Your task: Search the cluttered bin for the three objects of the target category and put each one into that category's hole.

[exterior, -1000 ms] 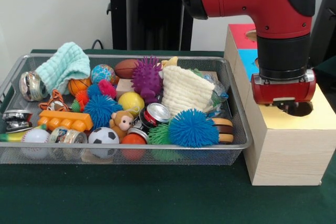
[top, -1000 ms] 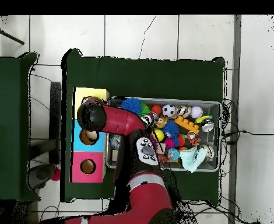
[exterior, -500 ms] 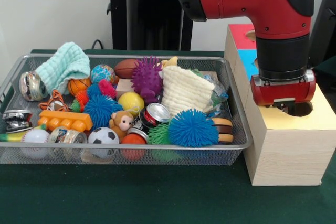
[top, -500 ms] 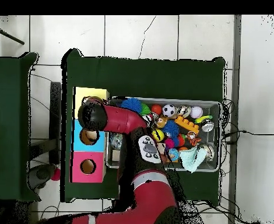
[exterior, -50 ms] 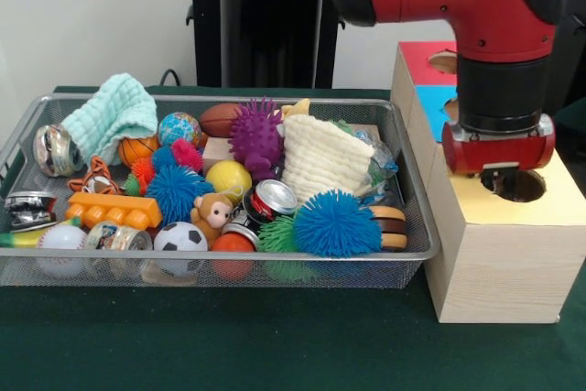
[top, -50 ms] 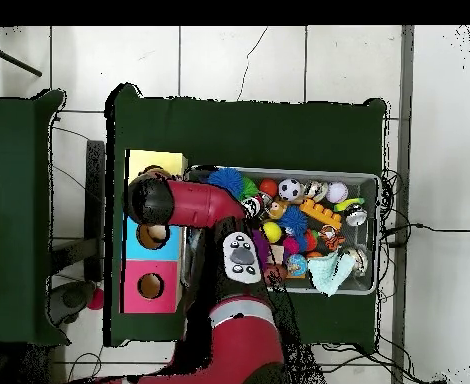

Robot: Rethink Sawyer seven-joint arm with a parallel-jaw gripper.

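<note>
Gripper (exterior, -50 ms: 499, 171): only the red wrist collar and a dark stub below it show in the front view, right over the round hole (exterior, -50 ms: 513, 184) in the yellow section (exterior, -50 ms: 540, 208) of the wooden sorting box (exterior, -50 ms: 499, 263). Cannot tell whether it is released, clenched or carrying anything; the overhead view hides it under the arm (top, -50 ms: 194, 203).

Sorting box: stands just right of the bin, touching or nearly so. 3 coloured tops run from near to far in the front view: yellow, blue (exterior, -50 ms: 435, 103), red (exterior, -50 ms: 419, 59), each with a hole. Overhead, the blue hole (top, -50 ms: 157, 236) and red hole (top, -50 ms: 150, 286) are visible; the yellow hole is covered by the arm.

Wire mesh bin (exterior, -50 ms: 417, 226): on the green table cloth (exterior, -50 ms: 275, 345), packed full. Right side, near: large blue spiky ball (exterior, -50 ms: 337, 223) against the near wall, green spiky ball (exterior, -50 ms: 279, 237) to its left, cream knitted cloth (exterior, -50 ms: 320, 157) behind. Centre: crushed red soda can (exterior, -50 ms: 273, 199), yellow ball (exterior, -50 ms: 228, 178), purple spiky ball (exterior, -50 ms: 255, 135), brown toy football (exterior, -50 ms: 220, 119), small monkey plush (exterior, -50 ms: 213, 213), soccer ball (exterior, -50 ms: 179, 238). Left: mint cloth (exterior, -50 ms: 110, 116) at the far corner, orange plastic block (exterior, -50 ms: 114, 211), baseball (exterior, -50 ms: 61, 240) at the near left corner, smaller blue spiky ball (exterior, -50 ms: 174, 190).

Target category is not identifiable from these views; most loose objects seen lie in the bin.
</note>
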